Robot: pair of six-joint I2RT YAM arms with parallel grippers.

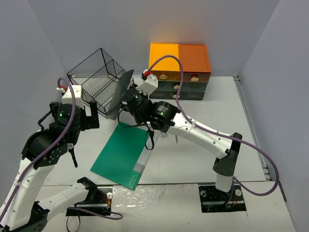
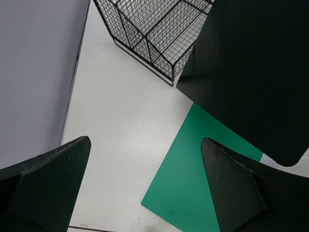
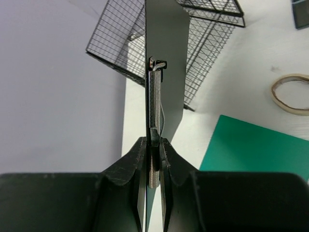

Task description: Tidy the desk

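My right gripper [image 3: 153, 142] is shut on the edge of a dark grey clipboard [image 3: 166, 48] and holds it upright, edge-on, in the air. The clipboard [image 1: 120, 94] hangs just in front of a black wire basket [image 1: 96, 77] at the back left of the desk [image 1: 193, 159]. A green sheet [image 1: 123, 154] lies flat on the desk below it. My left gripper [image 2: 145, 140] hovers open over bare desk [image 2: 120, 135], beside the left corner of the green sheet [image 2: 193, 183], with nothing between its fingers.
An orange-topped drawer unit [image 1: 179, 67] stands against the back wall. A tan roll of tape lies on the desk beyond the green sheet [image 3: 256, 145]. The wire basket [image 2: 149, 29] sits close to the left wall.
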